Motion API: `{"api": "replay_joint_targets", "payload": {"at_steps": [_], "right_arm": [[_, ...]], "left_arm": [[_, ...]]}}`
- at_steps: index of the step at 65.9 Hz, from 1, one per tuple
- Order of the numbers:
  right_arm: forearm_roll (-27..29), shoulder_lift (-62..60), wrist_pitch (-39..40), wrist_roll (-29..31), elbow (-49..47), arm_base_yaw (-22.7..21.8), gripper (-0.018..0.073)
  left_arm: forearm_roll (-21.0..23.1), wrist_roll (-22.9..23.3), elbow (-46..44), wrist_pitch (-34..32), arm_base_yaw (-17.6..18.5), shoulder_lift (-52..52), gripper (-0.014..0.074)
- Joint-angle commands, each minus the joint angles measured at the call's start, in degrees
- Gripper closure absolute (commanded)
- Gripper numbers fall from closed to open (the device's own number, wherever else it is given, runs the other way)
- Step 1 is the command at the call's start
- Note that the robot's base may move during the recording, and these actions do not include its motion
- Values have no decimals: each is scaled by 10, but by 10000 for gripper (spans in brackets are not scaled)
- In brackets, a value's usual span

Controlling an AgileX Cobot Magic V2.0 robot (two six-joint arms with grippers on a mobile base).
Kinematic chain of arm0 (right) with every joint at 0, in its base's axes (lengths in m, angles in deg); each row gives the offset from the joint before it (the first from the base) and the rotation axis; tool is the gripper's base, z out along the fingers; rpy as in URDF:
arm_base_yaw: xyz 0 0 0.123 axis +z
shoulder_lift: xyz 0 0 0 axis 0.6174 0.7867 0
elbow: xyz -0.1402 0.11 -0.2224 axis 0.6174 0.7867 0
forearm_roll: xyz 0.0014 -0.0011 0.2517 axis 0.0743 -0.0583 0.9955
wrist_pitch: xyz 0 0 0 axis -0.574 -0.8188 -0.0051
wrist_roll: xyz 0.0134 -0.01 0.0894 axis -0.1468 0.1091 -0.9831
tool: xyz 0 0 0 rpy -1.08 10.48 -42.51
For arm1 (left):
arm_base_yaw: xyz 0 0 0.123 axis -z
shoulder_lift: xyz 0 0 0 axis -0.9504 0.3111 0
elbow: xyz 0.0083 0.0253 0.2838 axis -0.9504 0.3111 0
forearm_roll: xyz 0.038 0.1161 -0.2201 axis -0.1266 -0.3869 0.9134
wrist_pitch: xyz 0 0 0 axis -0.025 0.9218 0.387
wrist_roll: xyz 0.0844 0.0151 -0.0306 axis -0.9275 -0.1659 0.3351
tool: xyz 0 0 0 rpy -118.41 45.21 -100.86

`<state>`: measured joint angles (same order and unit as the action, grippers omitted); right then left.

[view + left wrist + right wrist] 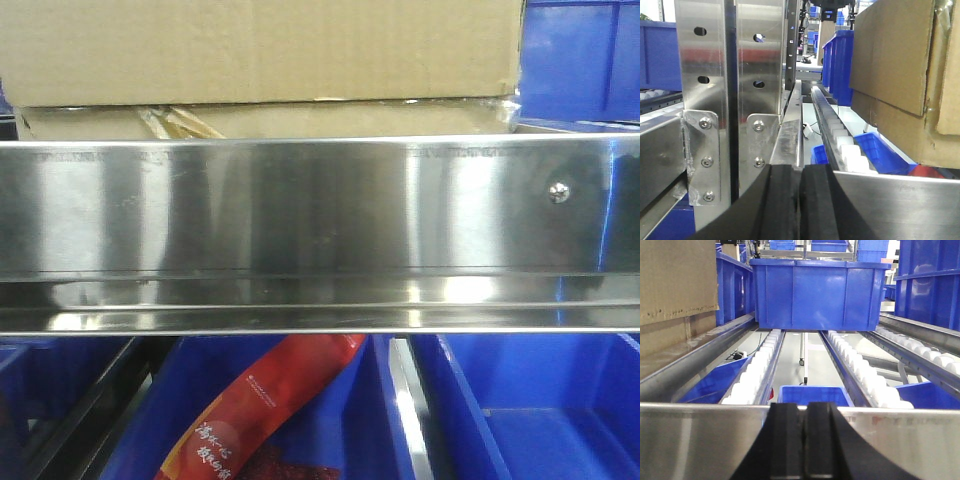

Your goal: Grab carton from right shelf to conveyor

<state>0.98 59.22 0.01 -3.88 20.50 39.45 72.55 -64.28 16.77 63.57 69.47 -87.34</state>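
The brown carton point(260, 50) rests on the stainless-steel shelf point(300, 205) right above its wide front rail. The left wrist view has the carton point(895, 60) at the upper right, while my left gripper point(800, 175) is shut and empty in front of the rail, left of the box. In the right wrist view the carton point(675, 285) fills the upper left, and my right gripper point(806, 412) is shut and empty before the rail, to the right of the box. The conveyor is out of view.
A blue bin point(820, 292) sits on the white roller tracks point(757, 372) to the right of the carton. Lower blue bins point(530, 410) hold a red snack bag point(265, 410). A steel upright post point(730, 90) stands left of my left gripper.
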Motion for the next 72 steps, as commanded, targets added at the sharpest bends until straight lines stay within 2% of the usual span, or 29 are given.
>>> {"api": "replay_joint_targets", "payload": {"at_steps": [1,31,47,58,62,72], "right_arm": [[2,-1,13,3,0,0,637],[2,-1,13,3,0,0,637],[2,-1,48,3,0,0,637],[2,-1,111,3,-1,0,637],[2,-1,86,3,-38,0,637],[3,-1,-67,3,-173,0,624]], "left_arm": [[5,-1,-2,-8,3,-2,576],[5,-1,-2,-11,3,-2,576],[5,-1,-2,-35,3,-2,576],[5,-1,-2,-104,3,-2,576],[1,-1,-12,-95,3,-2,571],[-40,-1,-124,32,3,-2,463]]}}
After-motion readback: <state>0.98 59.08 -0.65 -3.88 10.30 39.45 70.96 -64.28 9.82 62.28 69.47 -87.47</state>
